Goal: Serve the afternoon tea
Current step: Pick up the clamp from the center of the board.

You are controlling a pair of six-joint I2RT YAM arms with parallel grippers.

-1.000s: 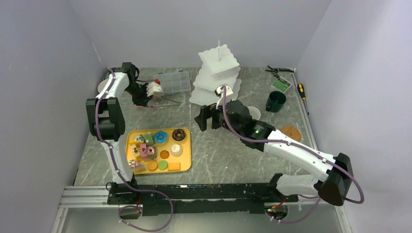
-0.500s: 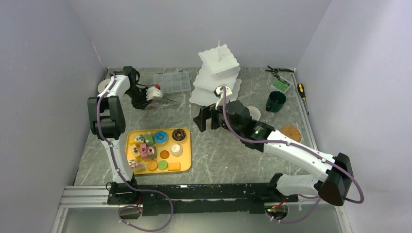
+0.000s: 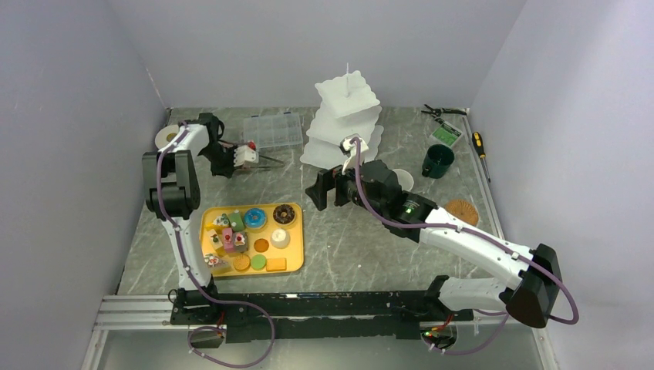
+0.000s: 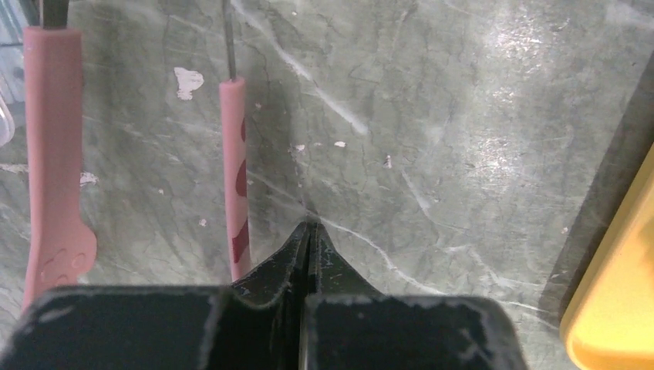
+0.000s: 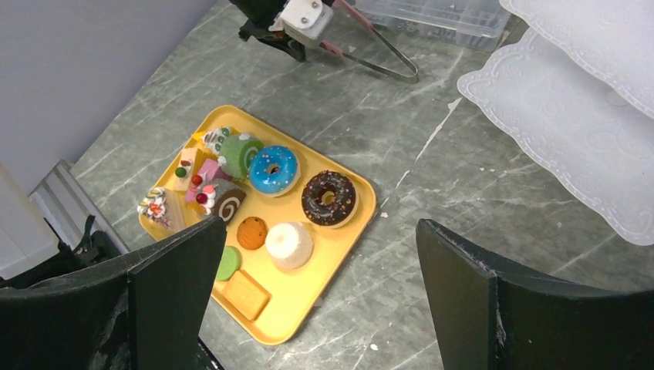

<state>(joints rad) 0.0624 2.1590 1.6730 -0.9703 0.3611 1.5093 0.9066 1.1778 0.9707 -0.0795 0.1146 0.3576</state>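
Toy pastries lie on a yellow tray (image 3: 293,231), among them a blue donut (image 5: 273,169), a chocolate donut (image 5: 328,198) and a white round cake (image 5: 289,244). The white three-tier stand (image 3: 347,116) rises at the back centre. A dark-green mug (image 3: 437,160) and a cork coaster (image 3: 463,210) sit to the right. My left gripper (image 3: 229,166) is shut on nothing, its tips (image 4: 310,231) just above the table beside the pink tongs (image 4: 234,154). My right gripper (image 3: 324,189) hangs open (image 5: 321,239) between tray and stand, looking down on the tray.
A clear compartment box (image 3: 272,131) lies left of the stand. A white round object (image 3: 403,179) shows behind the right arm, another (image 3: 164,137) at the far left. Pliers (image 3: 443,112), a green card (image 3: 446,135) and a screwdriver (image 3: 480,146) lie back right. Walls close three sides.
My left gripper's jaws have closed, and its arm has shifted a little beside the tongs. The right gripper has stayed in place and stays open.
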